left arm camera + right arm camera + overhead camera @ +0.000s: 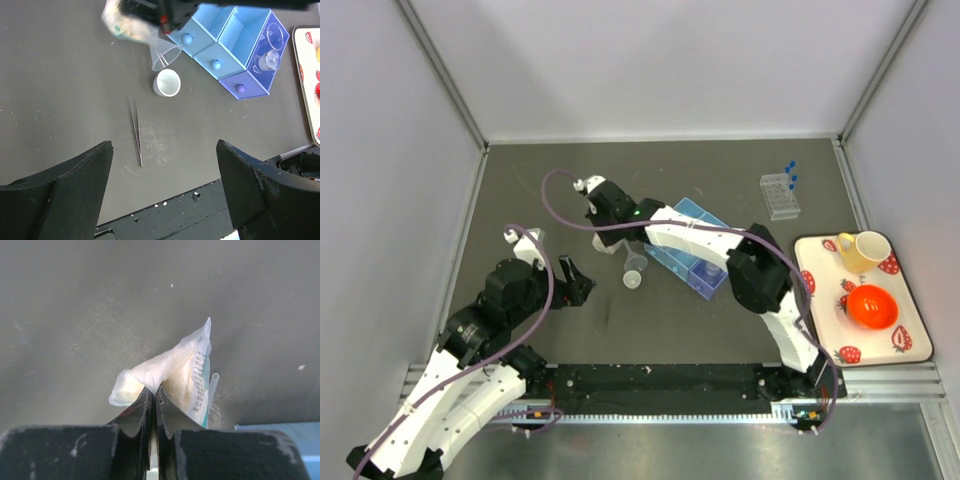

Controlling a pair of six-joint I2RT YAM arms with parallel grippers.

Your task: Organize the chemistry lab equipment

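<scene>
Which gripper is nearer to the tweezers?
Left. The left gripper, jaws open, hangs just short of the tweezers. The right gripper, shut on a packet, is farther off, beyond the white cup and funnel.

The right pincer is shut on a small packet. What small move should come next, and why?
Probably swing the right pincer a little toward the blue organizer and stop above an open compartment. The packet is pinched and seems lifted off the table, and the organizer stands right beside it, one compartment already holding clear items.
</scene>
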